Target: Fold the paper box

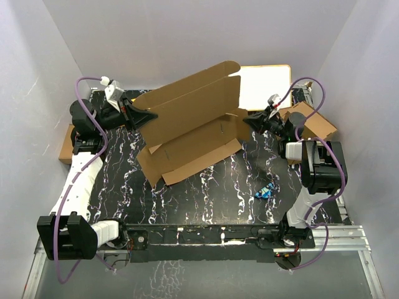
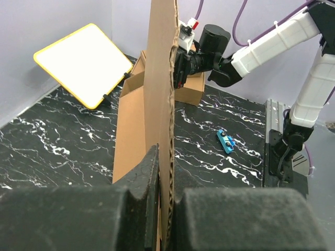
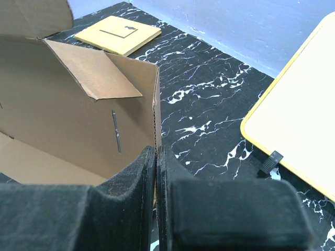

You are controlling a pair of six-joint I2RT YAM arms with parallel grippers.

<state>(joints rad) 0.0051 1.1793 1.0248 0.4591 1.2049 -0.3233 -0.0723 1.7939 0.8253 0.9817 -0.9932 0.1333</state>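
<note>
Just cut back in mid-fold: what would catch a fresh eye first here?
The paper box stands half-raised mid-table, its big panel tilted up. The left claw pinches one end of it and the right claw the other, both shut on cardboard. A yellow-rimmed white board sits behind it, at the table's far edge.

Soft, even light here, and the big brown corrugated-cardboard paper box throws barely a shadow. The white yellow-rimmed board is blazing, washed out. In the wrist views, black foam pads loom close, blurred.
</note>
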